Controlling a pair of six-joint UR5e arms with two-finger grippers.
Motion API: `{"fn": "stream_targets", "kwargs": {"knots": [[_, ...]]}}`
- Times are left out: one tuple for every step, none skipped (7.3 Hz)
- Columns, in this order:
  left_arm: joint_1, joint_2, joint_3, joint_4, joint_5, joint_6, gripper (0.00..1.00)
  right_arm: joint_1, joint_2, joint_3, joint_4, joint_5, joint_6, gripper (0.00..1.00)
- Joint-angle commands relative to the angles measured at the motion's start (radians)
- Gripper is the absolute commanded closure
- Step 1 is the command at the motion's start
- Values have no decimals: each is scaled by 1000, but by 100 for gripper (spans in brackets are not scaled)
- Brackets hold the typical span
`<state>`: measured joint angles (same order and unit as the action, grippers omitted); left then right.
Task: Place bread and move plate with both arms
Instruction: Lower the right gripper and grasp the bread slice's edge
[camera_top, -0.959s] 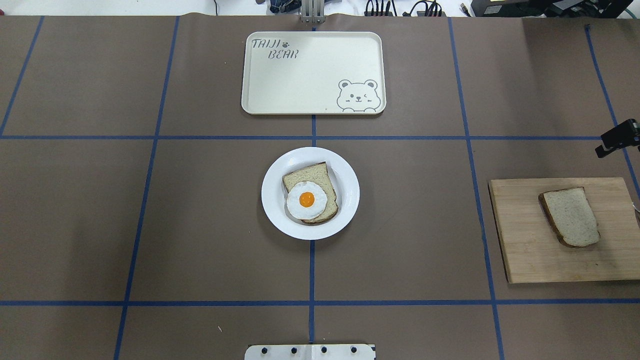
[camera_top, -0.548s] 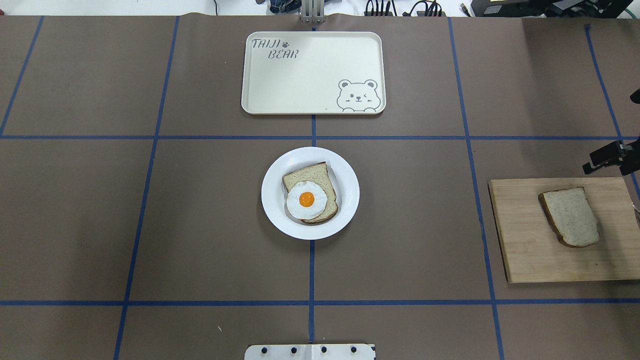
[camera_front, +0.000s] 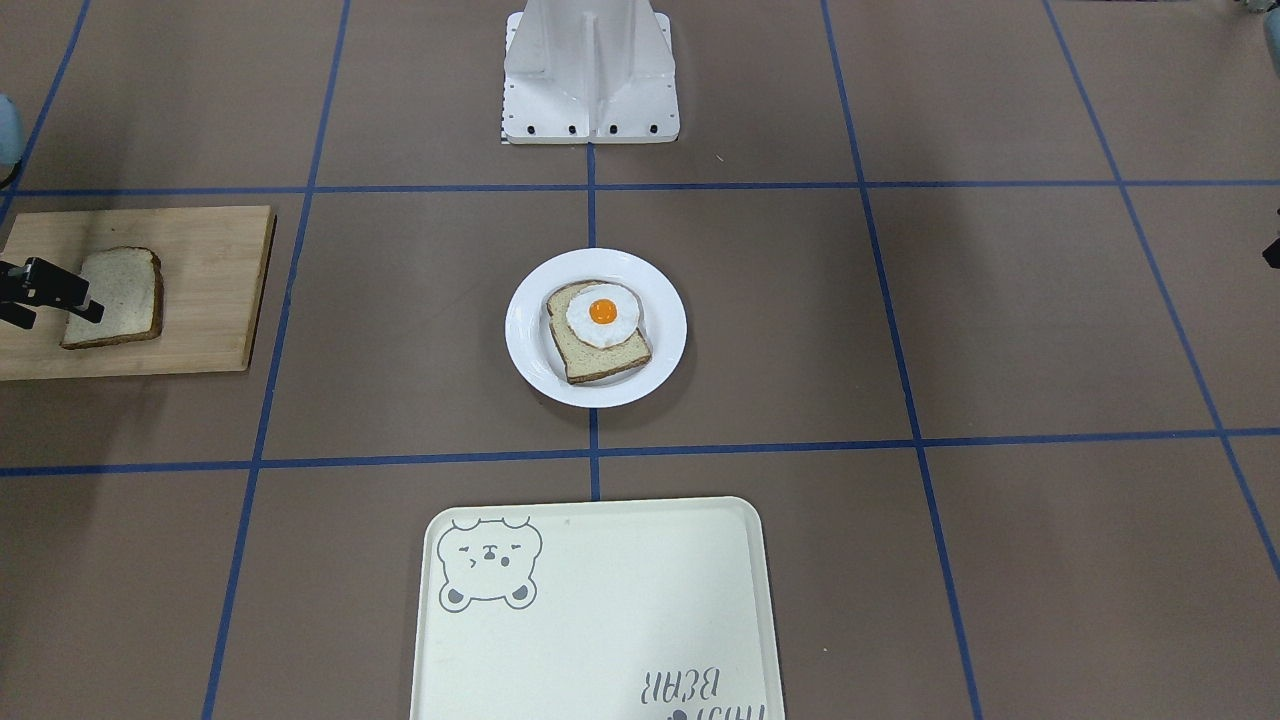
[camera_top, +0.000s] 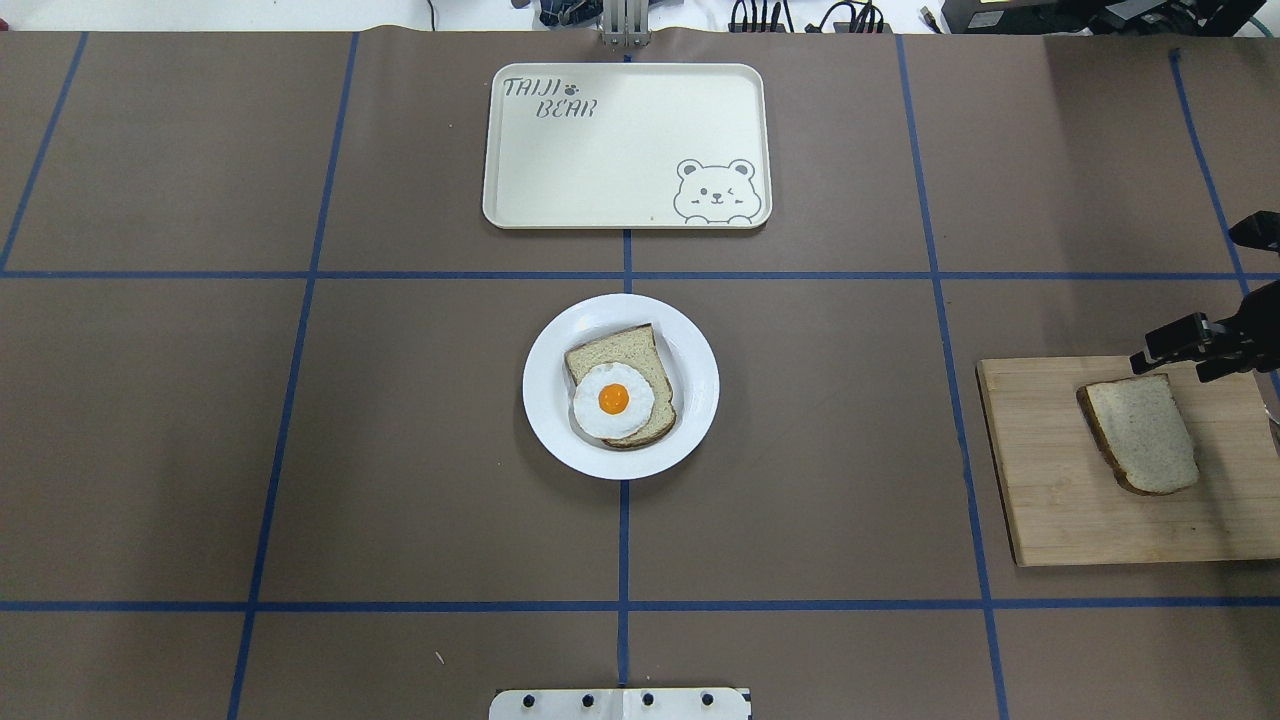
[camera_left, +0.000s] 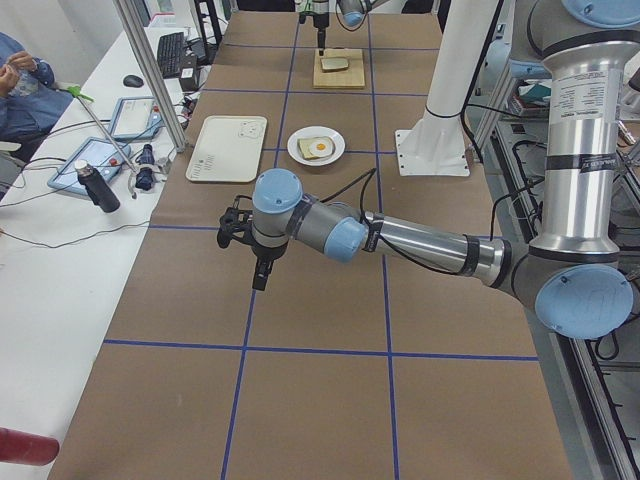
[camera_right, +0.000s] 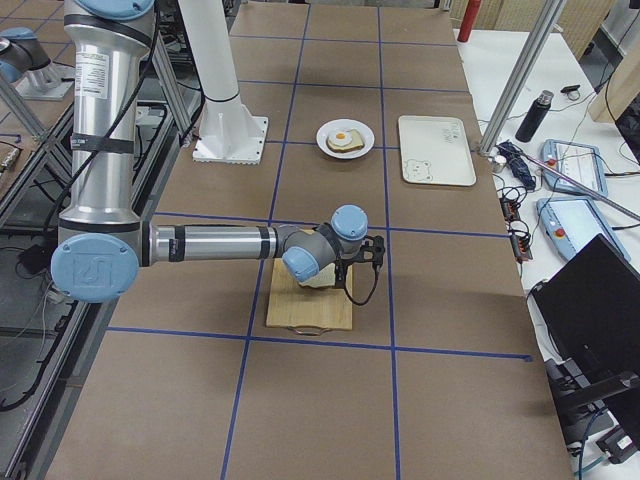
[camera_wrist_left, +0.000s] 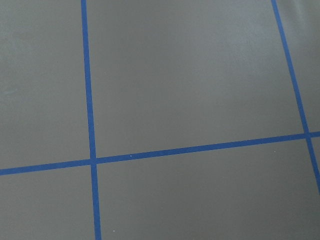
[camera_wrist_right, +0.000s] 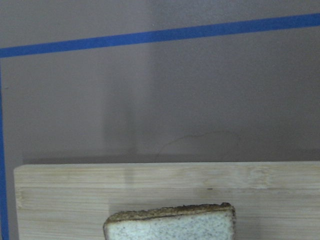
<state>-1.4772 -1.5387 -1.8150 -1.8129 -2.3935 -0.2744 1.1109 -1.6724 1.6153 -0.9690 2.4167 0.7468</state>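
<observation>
Brown paper with blue tape lines covers the surface (camera_top: 400, 450). The bread (camera_top: 1140, 435) lies flat on a wooden board (camera_top: 1040, 500) at the robot's right, well apart from the plate (camera_top: 700, 400), on which an egg-topped slice (camera_top: 615, 400) is carried. The right hand (camera_top: 1185, 358) is seen parted and empty over the board's far edge. It is best centred over the bread, lowered squarely, and closed gently across opposite crusts, lest the soft crumb be crushed. The left hand (camera_left: 260, 272) is parted too.
</observation>
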Motion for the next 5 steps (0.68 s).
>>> {"fn": "stream_targets", "kwargs": {"knots": [[0, -3, 0, 1, -1, 0, 2, -9, -18, -15, 7, -7, -16, 7], [0, -3, 0, 0, -1, 0, 2, -14, -18, -34, 13, -7, -17, 10], [0, -3, -1, 0, -1, 0, 2, -25, -15, -54, 33, -7, -17, 16], [-2, -1, -10, 1, -1, 0, 2, -35, -15, -61, 33, -11, -17, 25], [-2, -1, -12, 1, -1, 0, 2, -37, -14, -61, 33, -11, -15, 36]]}}
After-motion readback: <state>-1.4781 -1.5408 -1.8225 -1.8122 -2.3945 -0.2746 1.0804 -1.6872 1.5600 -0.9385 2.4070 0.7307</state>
